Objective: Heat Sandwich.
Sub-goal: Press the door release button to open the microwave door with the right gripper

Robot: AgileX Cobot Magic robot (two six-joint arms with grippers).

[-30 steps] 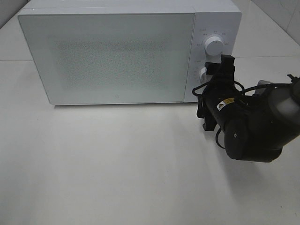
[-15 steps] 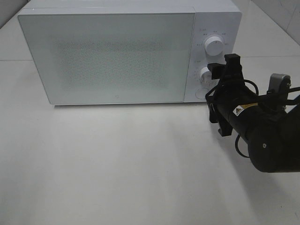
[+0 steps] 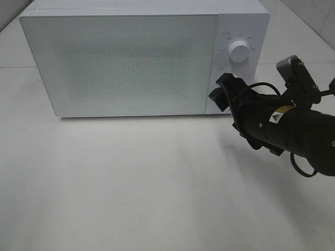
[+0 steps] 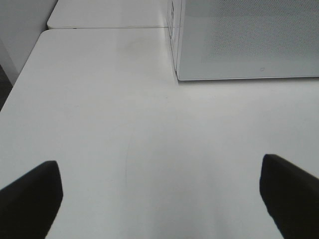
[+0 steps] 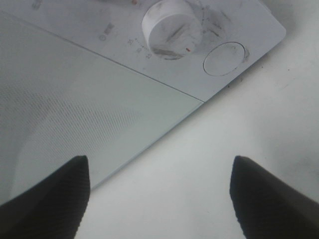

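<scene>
At the microwave's (image 3: 131,63) right end, before its control panel (image 3: 238,31), the right gripper (image 3: 220,89) gapes wide, empty; the left gripper (image 4: 159,199) likewise, above the table (image 4: 99,99). Sandwich's place cannot be told (door (image 3: 125,57) shut).

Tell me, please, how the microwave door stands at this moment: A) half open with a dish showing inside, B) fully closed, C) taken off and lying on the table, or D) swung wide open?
B: the microwave door sits flush beside the control panel, with no gap showing in the exterior high view.
</scene>
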